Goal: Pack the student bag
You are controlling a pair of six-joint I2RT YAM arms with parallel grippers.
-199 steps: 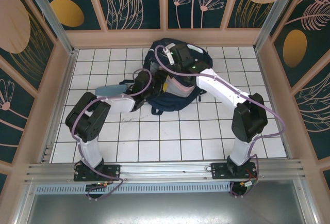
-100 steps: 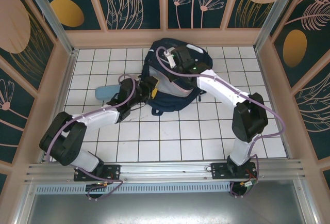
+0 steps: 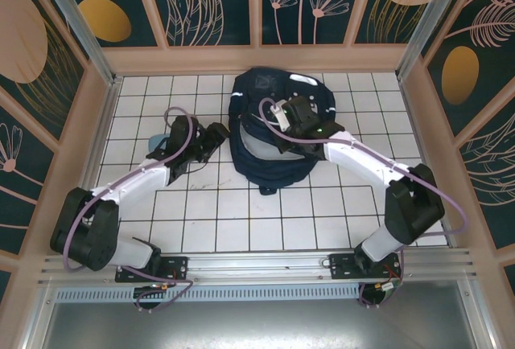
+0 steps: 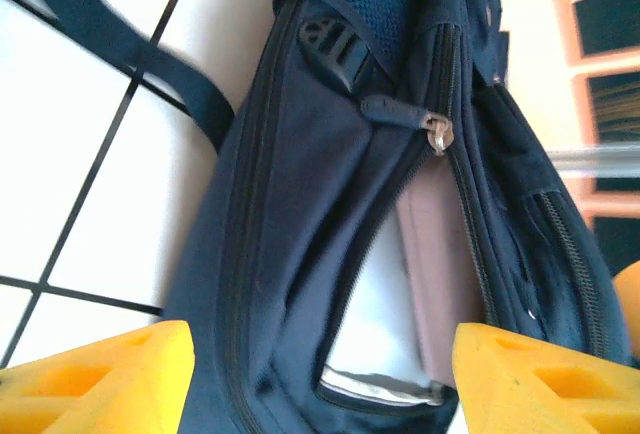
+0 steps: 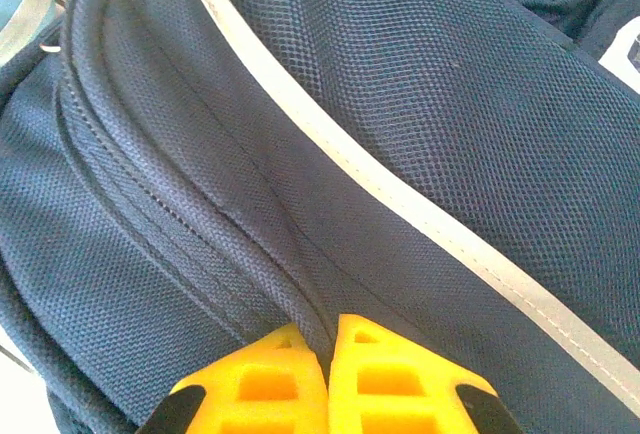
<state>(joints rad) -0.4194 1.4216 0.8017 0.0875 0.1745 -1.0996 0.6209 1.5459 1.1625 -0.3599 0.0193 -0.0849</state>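
Right wrist view: right gripper (image 5: 325, 342) is clenching a corded seam (image 5: 190, 244) of the student bag (image 5: 430, 104). The bag is looking soft and limp, so seams are likely gripping best. Left gripper (image 4: 320, 374) is gaping empty.

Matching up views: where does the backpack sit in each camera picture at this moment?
Top view: backpack at the far centre of the tiled floor, between the two arms.
Left wrist: backpack in the middle, zip open on something pink inside.
Right wrist: backpack fabric close up; the right gripper is shut on a fold.
Shared landmark: the pale stripe, also beside the right gripper from above.
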